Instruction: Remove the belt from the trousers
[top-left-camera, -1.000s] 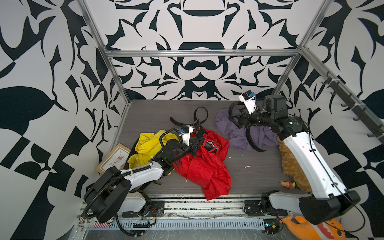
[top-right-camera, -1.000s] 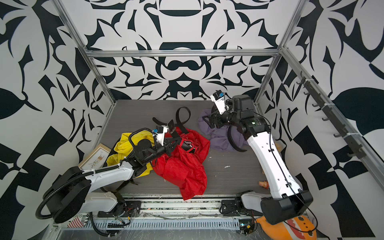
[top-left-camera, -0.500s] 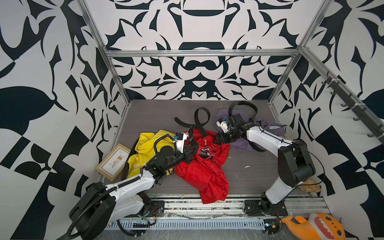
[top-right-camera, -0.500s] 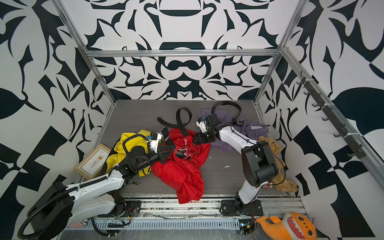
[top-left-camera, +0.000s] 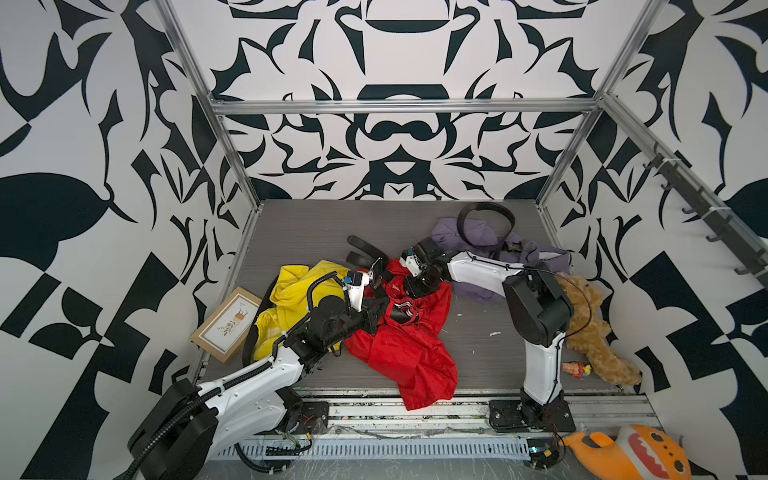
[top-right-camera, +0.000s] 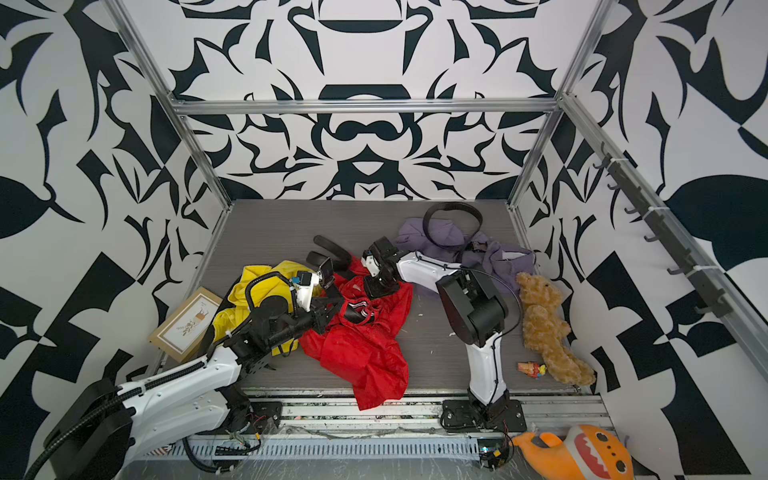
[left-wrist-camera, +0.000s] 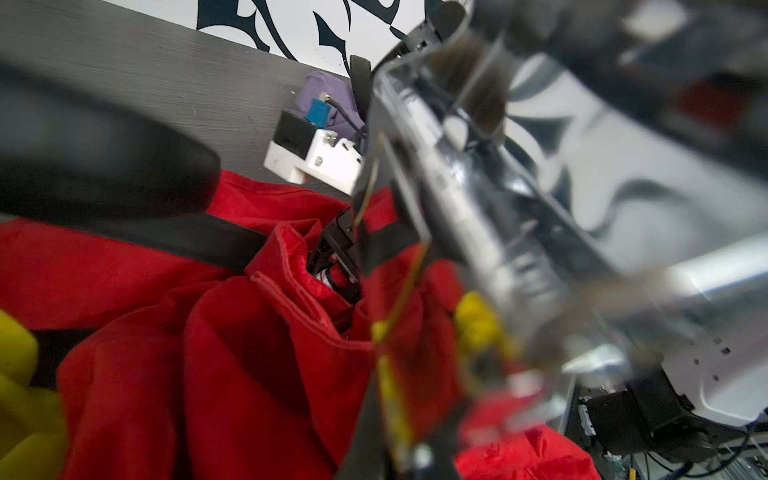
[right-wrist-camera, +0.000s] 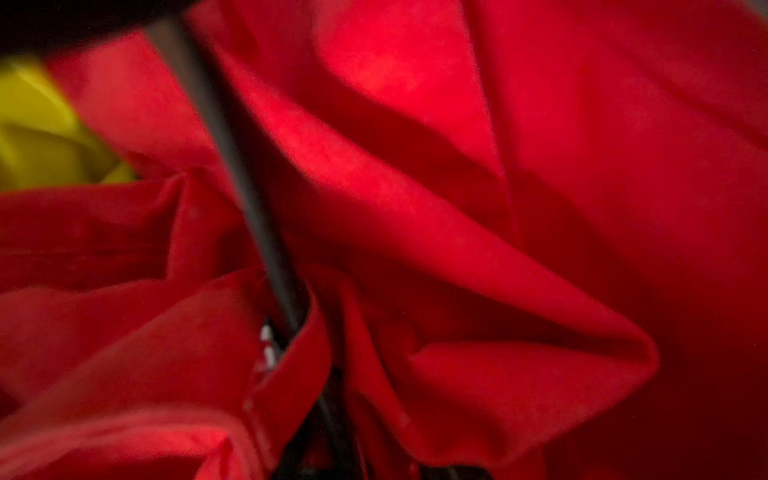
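Two grippers now meet at the red trousers (top-left-camera: 409, 345), mid-desk (top-left-camera: 332, 224): the right gripper (top-left-camera: 419, 286) has swung in from the rear, grip indiscernible; the left gripper (top-left-camera: 380, 309) is clamped shut. The belt (left-wrist-camera: 187, 237) remains threaded; extraction judged imminent.

The right pincer (top-left-camera: 419, 287) has its tips buried in the trousers (top-left-camera: 411, 357).

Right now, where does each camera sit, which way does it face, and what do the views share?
Top views: high over the front edge, looking down at the table; left arm and right arm show.
Left wrist: on the left arm, low over the red trousers and belt, facing the back wall; the right arm's wrist mount shows.
Right wrist: on the right arm, close against the trousers and belt; no robot part clear.
Shared: all show the red trousers; both wrist views show the belt.
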